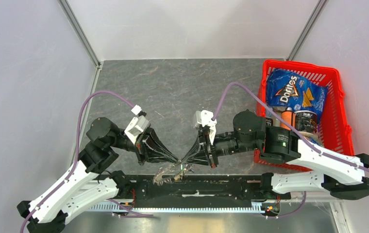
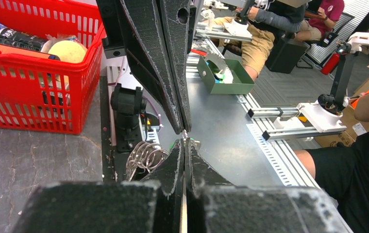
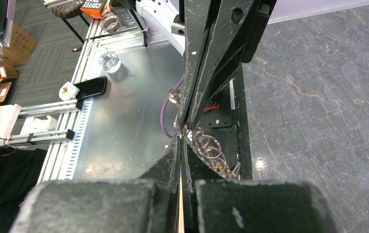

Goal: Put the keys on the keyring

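My left gripper [image 1: 176, 161] and right gripper [image 1: 183, 161] meet tip to tip high above the table's near edge, both shut. In the left wrist view the left gripper [image 2: 185, 141] has the bright green head of a key [image 2: 173, 144] showing on either side of its tips. The right gripper [image 2: 185, 130] comes in from the right with a sliver of metal in its tips. The keyring [image 2: 143, 154], a bunch of silver wire loops, trails from the meeting point. It shows beside the right gripper [image 3: 181, 140] as the keyring [image 3: 210, 147], and from above as the keyring [image 1: 164, 173].
A red basket [image 1: 340, 102] stands at the right with a blue Doritos bag [image 1: 294, 92] and cans inside. The black base rail [image 1: 211, 187] runs along the near edge under the grippers. Grey marbled tabletop [image 1: 173, 87] stretches behind the arms.
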Action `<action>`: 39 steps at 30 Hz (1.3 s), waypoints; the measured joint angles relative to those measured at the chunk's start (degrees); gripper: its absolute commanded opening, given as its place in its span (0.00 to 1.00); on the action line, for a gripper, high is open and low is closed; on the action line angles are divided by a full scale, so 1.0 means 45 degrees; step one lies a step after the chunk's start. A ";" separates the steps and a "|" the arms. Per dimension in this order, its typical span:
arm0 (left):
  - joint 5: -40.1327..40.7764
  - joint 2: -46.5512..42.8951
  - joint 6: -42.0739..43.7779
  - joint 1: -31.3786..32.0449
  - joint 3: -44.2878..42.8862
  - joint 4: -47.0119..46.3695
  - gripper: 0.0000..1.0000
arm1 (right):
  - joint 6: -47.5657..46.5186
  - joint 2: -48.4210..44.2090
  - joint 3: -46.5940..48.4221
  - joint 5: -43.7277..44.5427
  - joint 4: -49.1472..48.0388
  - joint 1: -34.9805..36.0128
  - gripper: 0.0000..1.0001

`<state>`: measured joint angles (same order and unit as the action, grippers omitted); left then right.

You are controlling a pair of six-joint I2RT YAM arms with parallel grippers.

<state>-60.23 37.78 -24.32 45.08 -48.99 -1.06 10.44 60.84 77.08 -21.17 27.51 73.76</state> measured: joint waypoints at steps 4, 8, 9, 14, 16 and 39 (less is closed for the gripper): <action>0.0034 0.0000 -0.0005 -0.0005 0.0000 -0.0121 0.02 | 0.0005 -0.0248 -0.0170 0.0019 0.0087 0.0087 0.00; 0.0034 0.0000 -0.0005 -0.0005 0.0000 -0.0180 0.02 | 0.0010 -0.0355 -0.0204 0.0015 0.0092 0.0155 0.00; 0.0034 0.0010 0.0000 -0.0005 0.0000 -0.0180 0.02 | 0.0010 -0.0369 -0.0209 0.0019 0.0092 0.0170 0.00; 0.0039 0.0019 0.0000 -0.0024 0.0000 -0.0180 0.02 | 0.0005 -0.0559 -0.0359 0.0442 0.0146 0.0175 0.00; 0.0039 0.0024 -0.0005 -0.0024 0.0000 -0.0185 0.02 | 0.0005 -0.0724 -0.0481 0.0850 0.0272 0.0175 0.00; 0.0087 0.0005 -0.0005 -0.0024 0.0000 -0.0185 0.02 | 0.1365 -0.1690 -0.3643 0.6057 0.1365 0.0194 0.00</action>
<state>-59.83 37.80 -24.34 44.97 -48.99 -1.89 16.58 53.23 60.69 6.09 33.65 74.63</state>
